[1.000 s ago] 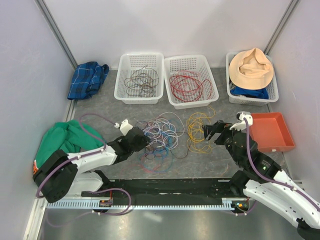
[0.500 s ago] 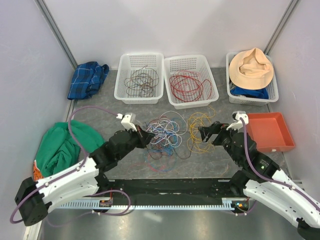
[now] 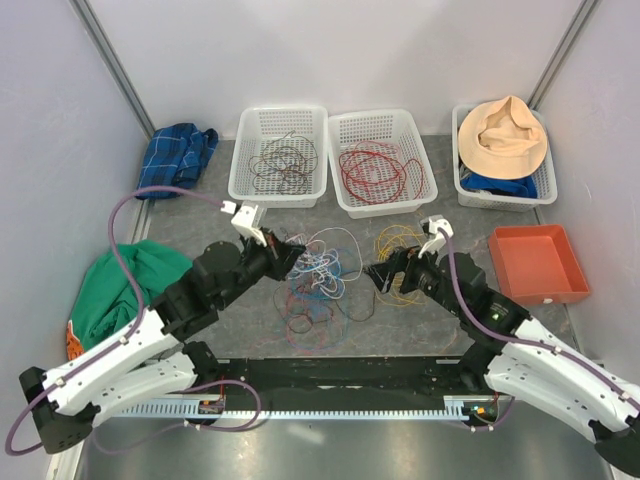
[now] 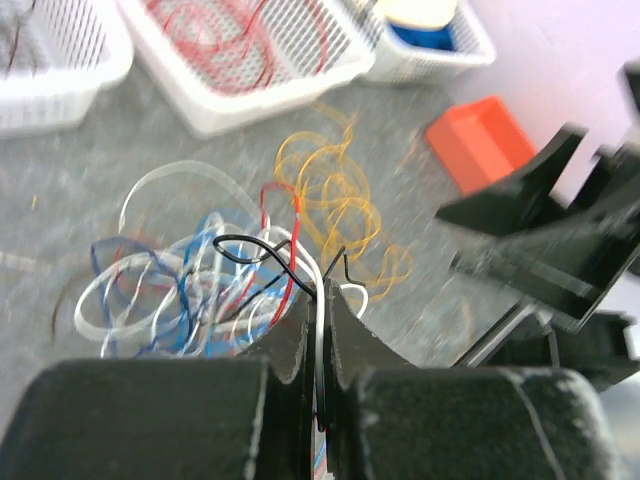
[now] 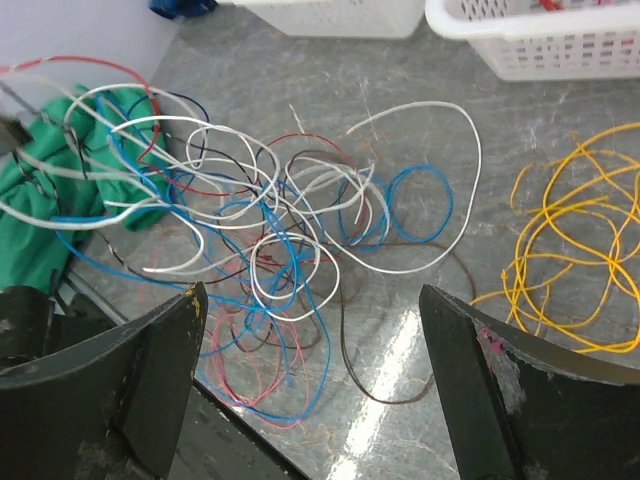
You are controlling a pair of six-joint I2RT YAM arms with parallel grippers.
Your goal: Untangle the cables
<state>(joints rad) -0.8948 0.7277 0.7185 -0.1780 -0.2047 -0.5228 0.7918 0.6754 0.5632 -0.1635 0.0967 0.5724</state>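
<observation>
The cables (image 3: 318, 278) lie in a loose tangle of white, blue, red, pink and dark brown wire at mid table. My left gripper (image 3: 291, 256) is at the tangle's left edge, shut on a few strands; in the left wrist view a white wire and darker ones run between the closed jaws (image 4: 322, 302), and the tangle (image 4: 185, 285) hangs beyond them. My right gripper (image 3: 376, 276) is open at the tangle's right edge. Its fingers (image 5: 150, 360) stand wide apart above the cables (image 5: 255, 225), holding nothing. Yellow cables (image 3: 400, 250) lie apart, further right.
Three white baskets stand at the back: one with brown wires (image 3: 278, 158), one with red wires (image 3: 382, 165), one with a beige hat (image 3: 505, 140). An orange tray (image 3: 537, 262) sits at right. A green cloth (image 3: 125, 285) and a blue plaid cloth (image 3: 176, 158) lie at left.
My left gripper has shut on strands of the tangle and drawn them up and away from the near edge. My right gripper has moved left, from the yellow cables to the tangle.
</observation>
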